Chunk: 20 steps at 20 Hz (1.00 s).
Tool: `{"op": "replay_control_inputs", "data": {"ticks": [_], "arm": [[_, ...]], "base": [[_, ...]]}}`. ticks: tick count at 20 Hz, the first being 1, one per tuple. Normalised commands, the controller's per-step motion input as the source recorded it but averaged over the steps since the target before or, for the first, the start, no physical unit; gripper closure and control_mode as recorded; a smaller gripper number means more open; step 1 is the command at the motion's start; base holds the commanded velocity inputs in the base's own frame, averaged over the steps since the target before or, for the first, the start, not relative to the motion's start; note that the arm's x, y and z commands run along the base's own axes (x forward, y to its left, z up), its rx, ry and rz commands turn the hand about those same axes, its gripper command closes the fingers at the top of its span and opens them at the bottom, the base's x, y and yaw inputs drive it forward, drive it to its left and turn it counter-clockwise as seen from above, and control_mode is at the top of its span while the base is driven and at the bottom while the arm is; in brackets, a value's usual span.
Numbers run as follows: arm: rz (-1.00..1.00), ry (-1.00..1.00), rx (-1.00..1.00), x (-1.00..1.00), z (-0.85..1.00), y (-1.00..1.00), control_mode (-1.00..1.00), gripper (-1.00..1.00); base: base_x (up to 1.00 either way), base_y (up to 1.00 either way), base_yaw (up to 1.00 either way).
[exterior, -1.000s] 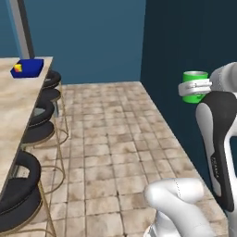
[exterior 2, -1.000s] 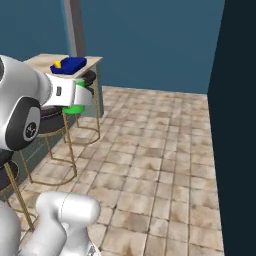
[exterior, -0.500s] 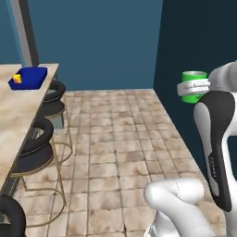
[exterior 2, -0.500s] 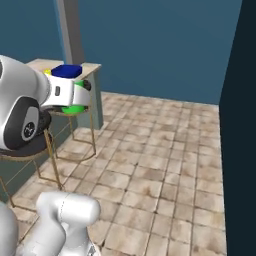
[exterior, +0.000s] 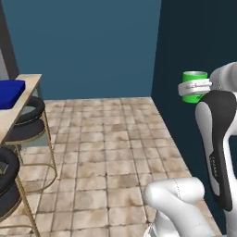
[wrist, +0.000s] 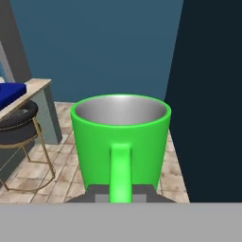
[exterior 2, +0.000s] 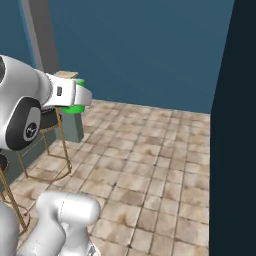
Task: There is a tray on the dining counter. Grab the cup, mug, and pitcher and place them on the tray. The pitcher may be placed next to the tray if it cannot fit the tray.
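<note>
Gripper [wrist: 121, 196] is closed narrow on the handle of the mug [wrist: 121, 137], holding it upright and clear of any surface; the hand view shows the green handle running down between the two dark finger tips, with the mug's grey interior open to the top. In the left base view the mug [exterior: 194, 86] sits at the end of the white hand, high at the right, in front of the dark wall panel [exterior: 194, 41]. In the right base view only green slivers of the mug [exterior 2: 75, 108] show above and below the white hand at the left. The tray [exterior: 8, 92] lies on the far end of the dining counter [exterior: 21, 109] at the left edge of the left base view, well apart from the mug. Black-seated stools [exterior: 25, 122] with brass legs stand under the counter's overhang. The tiled floor [exterior: 106, 152] between counter and arm is brown stone pattern
</note>
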Motion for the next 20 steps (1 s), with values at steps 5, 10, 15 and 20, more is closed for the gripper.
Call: {"op": "replay_control_inputs", "data": {"ticks": [5, 10, 15, 20], "arm": [[0.0, 0.0, 0.0, 0.0, 0.0, 0.0, 1.0, 1.0], [0.0, 0.0, 0.0, 0.0, 0.0, 0.0, 1.0, 1.0], [0.0, 0.0, 0.0, 0.0, 0.0, 0.0, 1.0, 1.0], [0.0, 0.0, 0.0, 0.0, 0.0, 0.0, 1.0, 1.0]], "base": [[1.0, -0.5, 0.0], [1.0, -0.32, 0.0], [1.0, -0.3, 0.0], [1.0, -0.29, 0.0]]}}
